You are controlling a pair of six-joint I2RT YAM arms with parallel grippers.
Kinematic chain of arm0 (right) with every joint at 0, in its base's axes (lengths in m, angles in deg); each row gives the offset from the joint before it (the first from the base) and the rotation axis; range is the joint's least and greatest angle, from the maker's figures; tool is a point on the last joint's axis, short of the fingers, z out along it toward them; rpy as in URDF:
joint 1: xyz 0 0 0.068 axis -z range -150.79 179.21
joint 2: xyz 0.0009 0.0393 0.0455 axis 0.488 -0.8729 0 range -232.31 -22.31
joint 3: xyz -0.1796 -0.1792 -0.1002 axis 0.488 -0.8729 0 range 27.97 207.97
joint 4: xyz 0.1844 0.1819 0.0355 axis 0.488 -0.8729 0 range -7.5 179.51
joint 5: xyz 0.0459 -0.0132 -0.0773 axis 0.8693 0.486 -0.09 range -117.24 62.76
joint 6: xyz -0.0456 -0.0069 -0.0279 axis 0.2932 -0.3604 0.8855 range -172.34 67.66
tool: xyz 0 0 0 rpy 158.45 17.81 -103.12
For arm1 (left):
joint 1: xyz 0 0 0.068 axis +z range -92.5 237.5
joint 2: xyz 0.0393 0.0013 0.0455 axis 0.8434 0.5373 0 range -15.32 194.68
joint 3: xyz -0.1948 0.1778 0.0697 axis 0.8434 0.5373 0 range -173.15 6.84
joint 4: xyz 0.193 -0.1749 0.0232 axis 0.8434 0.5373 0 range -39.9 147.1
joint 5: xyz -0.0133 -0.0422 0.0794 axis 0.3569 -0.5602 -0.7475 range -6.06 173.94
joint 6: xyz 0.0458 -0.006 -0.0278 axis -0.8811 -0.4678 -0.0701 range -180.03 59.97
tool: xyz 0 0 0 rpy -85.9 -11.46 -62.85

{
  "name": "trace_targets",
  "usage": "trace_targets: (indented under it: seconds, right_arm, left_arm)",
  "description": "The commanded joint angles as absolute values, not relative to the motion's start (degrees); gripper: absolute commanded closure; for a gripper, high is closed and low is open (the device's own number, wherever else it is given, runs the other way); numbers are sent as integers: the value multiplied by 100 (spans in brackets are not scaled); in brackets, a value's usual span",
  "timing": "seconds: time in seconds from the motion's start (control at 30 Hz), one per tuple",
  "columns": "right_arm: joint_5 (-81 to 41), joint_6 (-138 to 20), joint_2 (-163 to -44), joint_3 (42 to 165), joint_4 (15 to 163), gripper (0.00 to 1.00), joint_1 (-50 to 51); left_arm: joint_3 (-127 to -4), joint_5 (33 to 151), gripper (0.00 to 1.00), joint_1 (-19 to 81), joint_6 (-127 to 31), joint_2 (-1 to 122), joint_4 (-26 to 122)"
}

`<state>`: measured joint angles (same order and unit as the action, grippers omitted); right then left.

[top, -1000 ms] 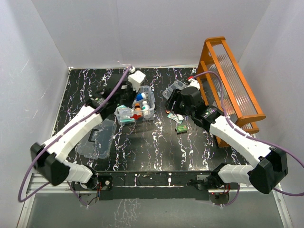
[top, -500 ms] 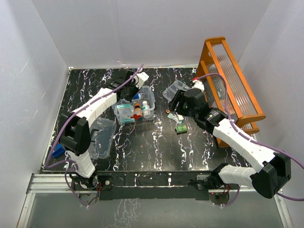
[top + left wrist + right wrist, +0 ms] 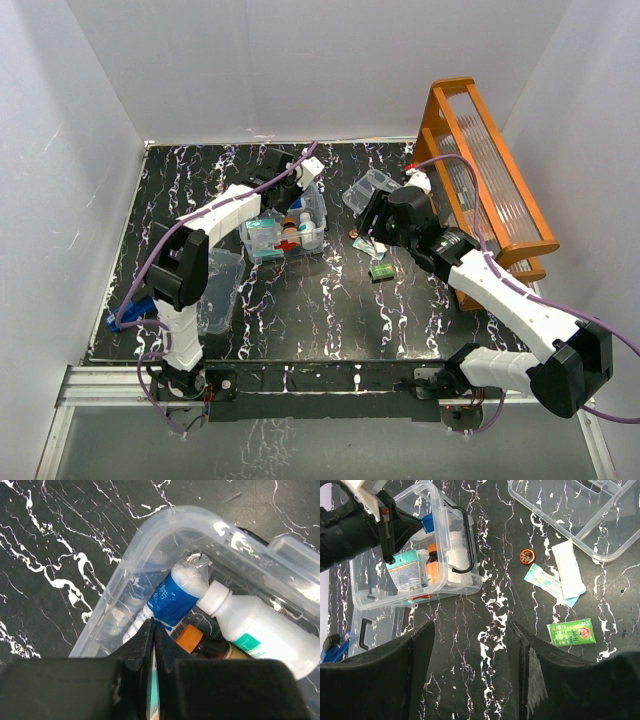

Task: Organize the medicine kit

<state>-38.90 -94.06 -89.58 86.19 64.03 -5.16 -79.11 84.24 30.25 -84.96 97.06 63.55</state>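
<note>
The clear medicine kit box (image 3: 322, 232) with a red cross stands at the middle back and holds a blue-and-white tube (image 3: 172, 597), a white bottle (image 3: 255, 625) and an orange-capped brown bottle (image 3: 190, 639). My left gripper (image 3: 287, 200) is over the box's far end, with its jaws shut (image 3: 153, 626) and empty, by the blue-and-white tube. The clear lid (image 3: 215, 290) with a black handle lies left of the box. The clear divided tray (image 3: 366, 190) lies at the back right. My right gripper (image 3: 470, 670) hovers open and empty right of the box.
A tall orange rack (image 3: 490, 185) stands along the right edge. Between box and rack lie a round red tin (image 3: 526, 556), white and teal sachets (image 3: 567, 570) and a green packet (image 3: 571, 632). A blue item (image 3: 125, 315) lies at the left edge.
My left arm has swung round and folded in, and its gripper has moved right and down over the box's far end. My right arm has barely moved.
</note>
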Motion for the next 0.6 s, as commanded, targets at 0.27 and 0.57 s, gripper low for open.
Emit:
trace_targets:
  seconds: [0.27,0.57]
  right_arm:
    - [-3983,-9435,-8753,8551,6483,43,-488]
    - [-4003,-9432,-8711,8550,6461,43,-490]
  left_arm:
    - [-8255,8576,100,3009,-8579,10224,5990]
    - [-8236,8533,100,3008,-8323,10266,6014]
